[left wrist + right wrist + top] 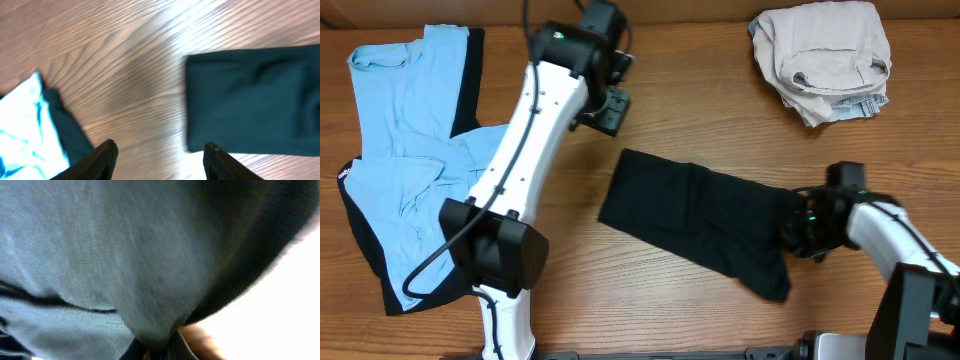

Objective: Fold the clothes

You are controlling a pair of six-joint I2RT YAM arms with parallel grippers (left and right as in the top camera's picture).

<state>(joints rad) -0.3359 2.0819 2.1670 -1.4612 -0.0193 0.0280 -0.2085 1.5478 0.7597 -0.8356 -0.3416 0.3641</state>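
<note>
A plain black T-shirt (pixel 695 220) lies folded into a long strip across the middle of the table, also seen in the left wrist view (pixel 255 100). My right gripper (pixel 798 232) is at the strip's right end and is shut on the black cloth, which fills the right wrist view (pixel 125 255). My left gripper (pixel 605 110) is open and empty, above bare wood behind the strip's left end; its two fingertips (pixel 160 150) show no cloth between them. A pile of light-blue and black T-shirts (pixel 415 150) lies at the left.
A folded beige garment (pixel 825 60) sits at the back right. The light-blue and black pile's edge (pixel 30 130) shows to the left of my left fingers. The wooden table (pixel 700 120) runs between the strip and the beige garment.
</note>
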